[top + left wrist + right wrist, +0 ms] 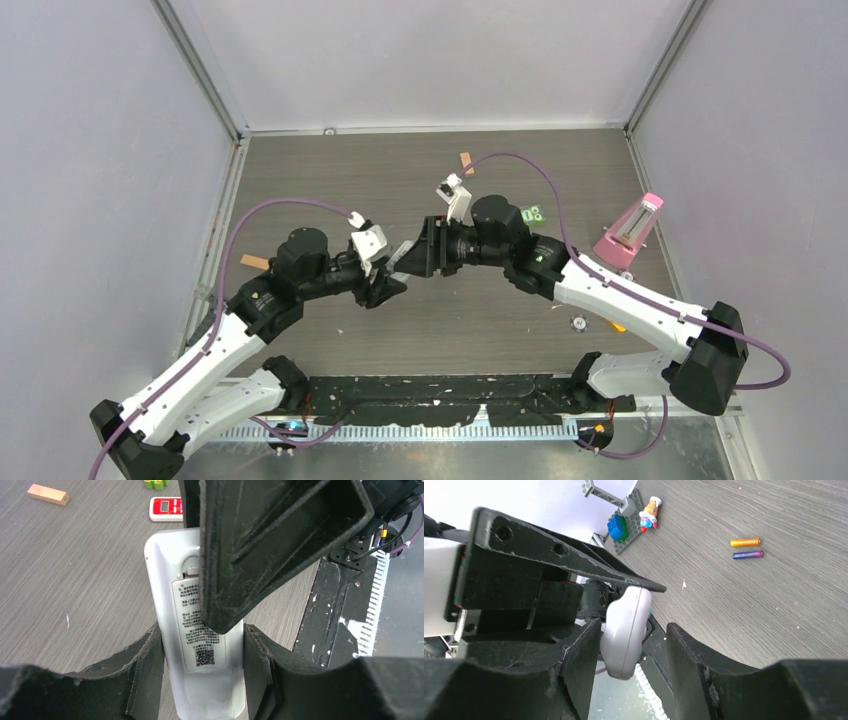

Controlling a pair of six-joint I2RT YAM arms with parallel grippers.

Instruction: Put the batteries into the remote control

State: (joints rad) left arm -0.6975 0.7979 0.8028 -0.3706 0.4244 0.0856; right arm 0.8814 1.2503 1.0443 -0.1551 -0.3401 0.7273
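Remote control (185,625), where is it?

Up off the table (400,160), around the middle, between the two arms. The left jaws are closed on its long edges near one end, and its plain labelled back faces the left wrist camera.

And the right jaws?

They straddle the far end, front and back. One finger (260,545) lies across the labelled back, above the label's lower half. From the right wrist the remote sits edge-on against one finger with a gap to the other. So they are parted around it, not clamped.

The batteries?

Both lie on the table, well apart from the remote: the orange battery (744,542) and the dark blue-purple battery (747,554), side by side and parallel, neither touched by anything.

Anything else down there?

A red-faced remote (167,507) beyond the white one, a tan wooden block (48,494) off to one side, and some toy bricks (619,527) near the wall.
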